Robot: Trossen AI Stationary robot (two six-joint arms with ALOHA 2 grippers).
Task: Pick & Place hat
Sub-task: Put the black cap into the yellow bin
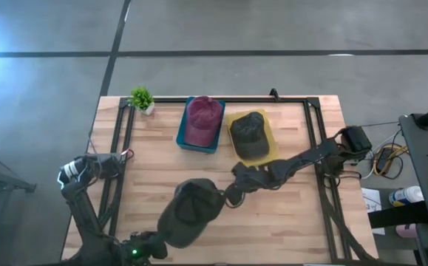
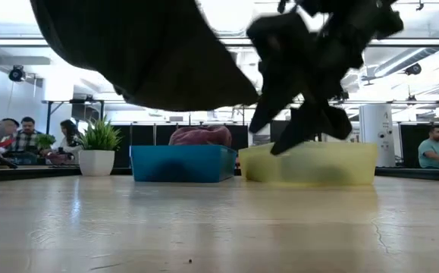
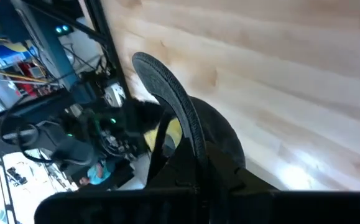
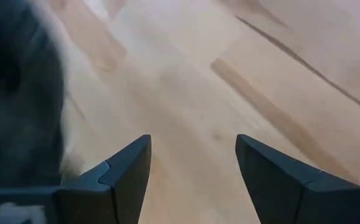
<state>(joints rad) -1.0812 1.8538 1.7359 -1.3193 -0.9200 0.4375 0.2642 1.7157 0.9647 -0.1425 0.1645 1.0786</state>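
Note:
A dark olive hat (image 1: 189, 213) hangs in the air over the table's near middle. In the low view it (image 2: 151, 53) floats well above the wood. My left gripper (image 1: 153, 247) is at the hat's near-left side, shut on it. In the left wrist view the curved brim (image 3: 170, 102) stands edge-on in front of the crown (image 3: 220, 146). My right gripper (image 1: 232, 196) hovers open just right of the hat. Its two fingers (image 4: 127, 171) are spread over bare wood, and the hat (image 4: 12, 93) sits at that picture's edge. My left gripper holds the dark olive hat from the table's near-left side, at the hat's near edge (image 1: 168, 238). The hat itself covers the fingers, so the part and kind of hold do not show. The hat is lifted clear of the table, its crown bulging toward the far right.
A blue bin (image 1: 182, 135) holding a maroon hat (image 1: 202, 120) and a yellow bin (image 1: 271, 142) holding a dark hat (image 1: 249, 134) stand side by side at the far middle. A small potted plant (image 1: 142, 98) sits at the far left corner. Bare wood lies under the right gripper.

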